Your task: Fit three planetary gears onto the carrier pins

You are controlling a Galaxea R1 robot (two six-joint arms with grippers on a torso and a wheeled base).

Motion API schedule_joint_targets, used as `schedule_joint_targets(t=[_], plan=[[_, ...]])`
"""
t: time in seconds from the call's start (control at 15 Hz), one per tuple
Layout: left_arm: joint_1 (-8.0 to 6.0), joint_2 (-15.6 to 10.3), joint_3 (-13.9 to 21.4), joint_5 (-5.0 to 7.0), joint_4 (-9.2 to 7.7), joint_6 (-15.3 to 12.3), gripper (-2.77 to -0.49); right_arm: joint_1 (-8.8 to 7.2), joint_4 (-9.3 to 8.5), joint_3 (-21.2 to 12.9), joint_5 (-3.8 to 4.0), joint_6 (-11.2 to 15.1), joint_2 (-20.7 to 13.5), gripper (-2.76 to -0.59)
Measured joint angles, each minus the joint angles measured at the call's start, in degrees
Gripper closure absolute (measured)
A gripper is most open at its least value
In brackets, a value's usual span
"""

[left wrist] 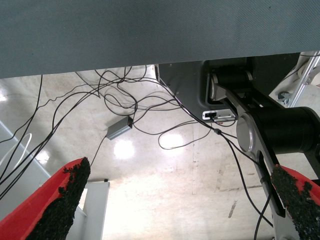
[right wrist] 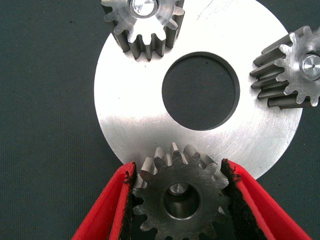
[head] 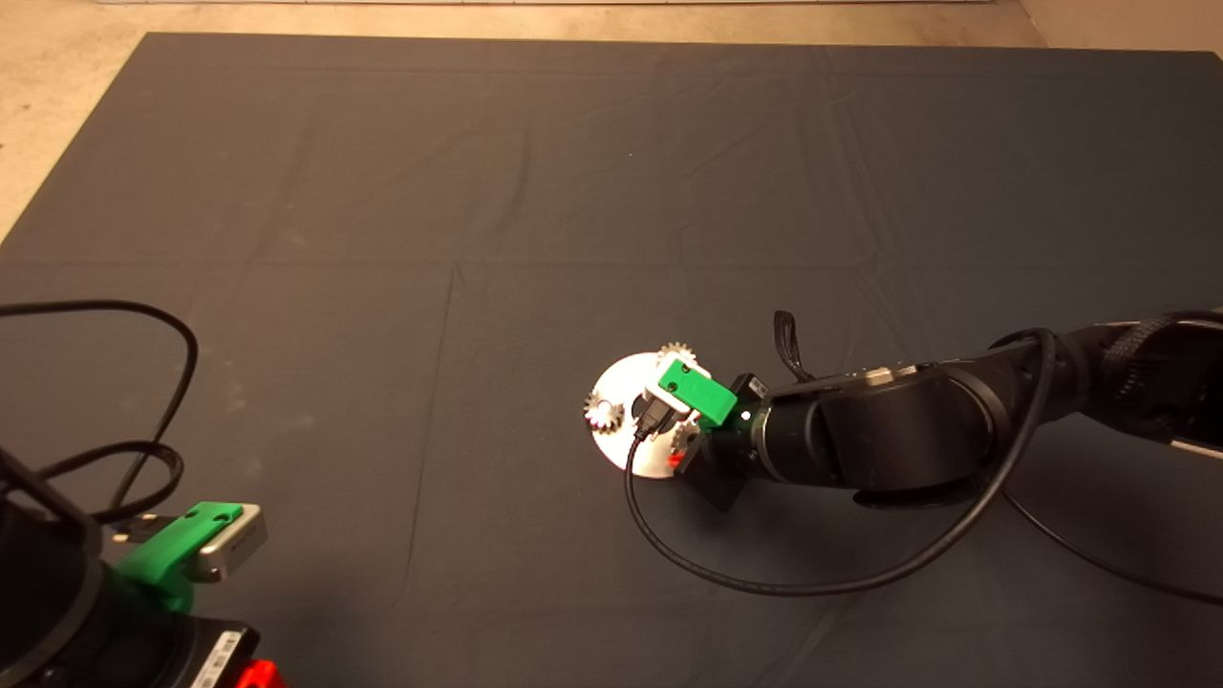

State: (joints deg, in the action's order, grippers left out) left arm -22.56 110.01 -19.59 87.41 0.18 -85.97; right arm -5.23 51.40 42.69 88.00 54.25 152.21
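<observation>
A big dark mat [head: 401, 191] covers the tabletop, with pale floor [head: 57, 96] past its far edge. The round disc [right wrist: 130, 120] lies flat on the mat. The right claw [right wrist: 177, 200] is clamped on one gear [right wrist: 180, 197] above a pin [right wrist: 176, 189]. Two more gears [right wrist: 142, 22] sit on pins. The left claw [left wrist: 185, 200] waits raised at the left, fingers apart, over a floor with cables [left wrist: 120, 100].
</observation>
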Motion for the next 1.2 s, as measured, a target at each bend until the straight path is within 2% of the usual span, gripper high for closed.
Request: schedule_joint_targets(t=[0.4,0.93,1.07,1.2], plan=[[0.0,0.0,0.0,0.02,0.0,-0.16,-2.62,0.0,-0.02,0.0,0.11,0.0,0.02,-1.19],[0.0,0.0,0.0,0.02,-0.01,-0.17,-2.62,0.0,-0.1,0.0,-0.11,0.02,0.0,-1.57],[0.0,0.0,0.0,-0.01,0.0,-0.19,-2.62,0.0,-0.1,0.0,-0.11,0.02,0.0,-1.6],[0.02,-0.01,0.0,0.02,-0.02,-0.2,-2.62,-0.02,-0.11,-1.17,-0.11,0.06,-0.37,-1.74]])
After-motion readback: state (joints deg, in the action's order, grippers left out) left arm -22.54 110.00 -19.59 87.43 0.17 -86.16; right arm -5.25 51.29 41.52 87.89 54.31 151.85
